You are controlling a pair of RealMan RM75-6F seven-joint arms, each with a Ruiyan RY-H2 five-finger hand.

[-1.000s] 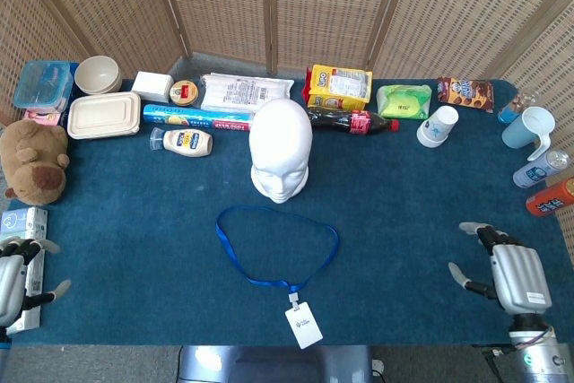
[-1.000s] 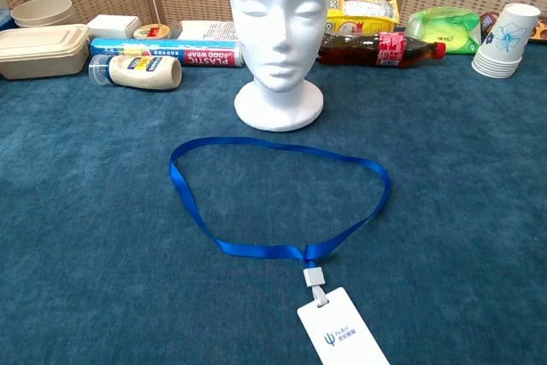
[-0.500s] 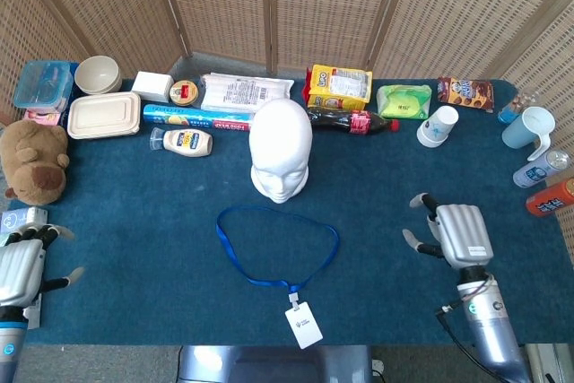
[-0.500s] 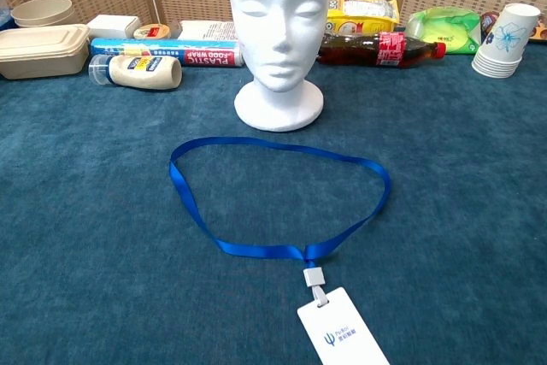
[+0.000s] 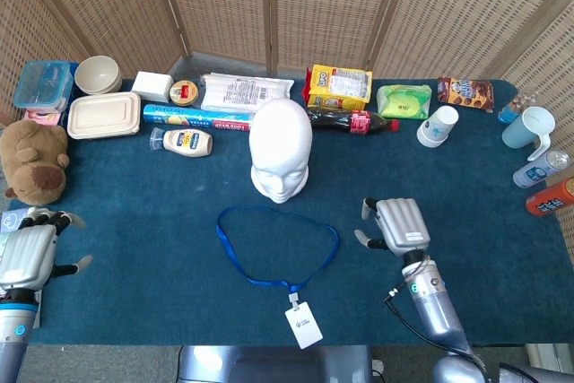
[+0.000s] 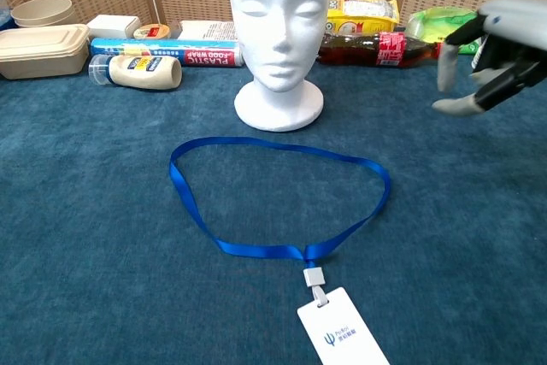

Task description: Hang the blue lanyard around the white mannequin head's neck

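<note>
The right hand (image 5: 399, 226) hovers just beside the loop, fingers mostly curled, holding nothing; the left hand (image 5: 29, 244) hangs open and empty, well apart at the table edge; the risk is a flat ribbon slipping a pinch, or a raised loop knocking the light mannequin head (image 5: 281, 151) over; the blue lanyard (image 5: 276, 244) lies open on the cloth before the head, white badge (image 5: 303, 324) nearest the robot.

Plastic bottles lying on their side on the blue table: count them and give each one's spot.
2. White mayonnaise bottle left of the white mannequin head; dark cola bottle behind the head to its right. Others may sit out of frame.
</note>
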